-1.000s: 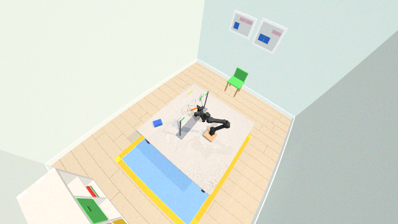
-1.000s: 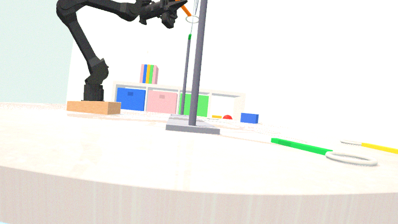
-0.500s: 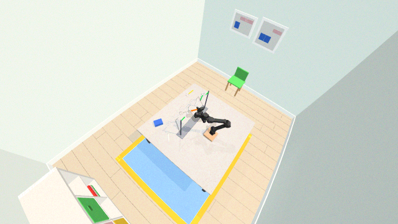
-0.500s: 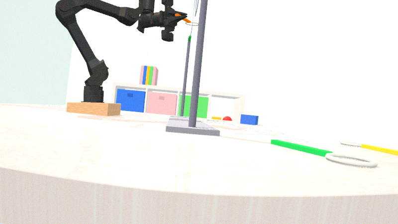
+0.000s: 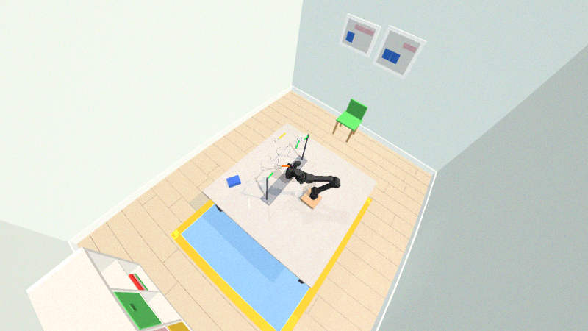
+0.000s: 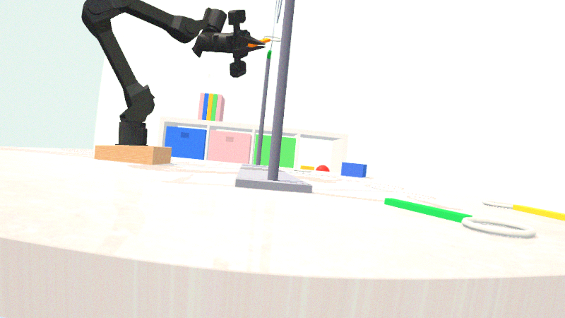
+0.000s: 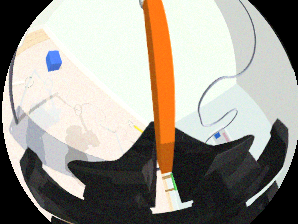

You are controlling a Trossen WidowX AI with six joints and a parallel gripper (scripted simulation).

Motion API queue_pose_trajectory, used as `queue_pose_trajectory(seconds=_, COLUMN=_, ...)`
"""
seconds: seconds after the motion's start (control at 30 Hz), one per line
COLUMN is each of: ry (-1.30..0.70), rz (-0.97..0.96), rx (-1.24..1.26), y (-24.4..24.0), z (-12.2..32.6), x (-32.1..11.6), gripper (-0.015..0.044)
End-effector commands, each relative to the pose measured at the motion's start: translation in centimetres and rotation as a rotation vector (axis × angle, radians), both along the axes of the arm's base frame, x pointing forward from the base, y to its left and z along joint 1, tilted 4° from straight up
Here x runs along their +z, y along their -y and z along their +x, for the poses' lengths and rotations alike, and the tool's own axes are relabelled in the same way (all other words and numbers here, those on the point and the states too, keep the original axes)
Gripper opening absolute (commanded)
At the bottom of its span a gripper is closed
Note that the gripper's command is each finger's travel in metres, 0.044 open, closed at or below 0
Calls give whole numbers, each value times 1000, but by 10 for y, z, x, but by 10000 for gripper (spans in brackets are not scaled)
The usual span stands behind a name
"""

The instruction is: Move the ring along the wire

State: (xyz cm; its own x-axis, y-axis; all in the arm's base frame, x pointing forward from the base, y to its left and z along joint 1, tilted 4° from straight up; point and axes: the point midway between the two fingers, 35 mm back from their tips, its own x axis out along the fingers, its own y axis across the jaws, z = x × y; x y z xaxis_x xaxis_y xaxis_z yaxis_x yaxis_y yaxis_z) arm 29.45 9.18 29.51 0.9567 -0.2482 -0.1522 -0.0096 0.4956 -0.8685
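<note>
Roughly half the job looks done: the grasp is made and the ring is out between the posts, but finishing the crossing, leaving it on the green part, letting go and backing off remain. Which way it is bound cannot be told.

The arm (image 5: 320, 178) (image 6: 112, 51) reaches out bent high at its elbow, its wrist nearly level behind the fingers. One post (image 5: 267, 188) (image 6: 260, 114) (image 7: 13, 95) stands to one side of the fingers, on the shelf side; the other post (image 5: 304, 148) (image 6: 281, 90) stands on their opposite side. Ahead of the fingertips the grey wire (image 6: 278, 11) (image 7: 199, 109) curves and loops, so a tilt could cause a forbidden touch.

The gripper (image 5: 289, 165) (image 6: 264, 44) (image 7: 157, 124) is narrow, clamped on the orange handle (image 5: 284, 165) (image 6: 265, 40) (image 7: 162, 75), which juts forward from the fingertips. Beyond them is the ring (image 6: 271, 36) (image 7: 142, 2), its exact clearance around the wire unclear.
</note>
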Motion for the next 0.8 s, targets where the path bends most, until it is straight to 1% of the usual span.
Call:
queue_pose_trajectory(seconds=0.0, ry=-18, rz=115, rx=-10, y=-10, z=-3, x=-16, gripper=-150)
queue_pose_trajectory(seconds=0.4, ry=-67, rz=410, rx=-27, y=-44, z=-10, x=-47, gripper=-150)
queue_pose_trajectory(seconds=0.77, ry=-108, rz=660, rx=-40, y=-80, z=-17, x=-65, gripper=-150)
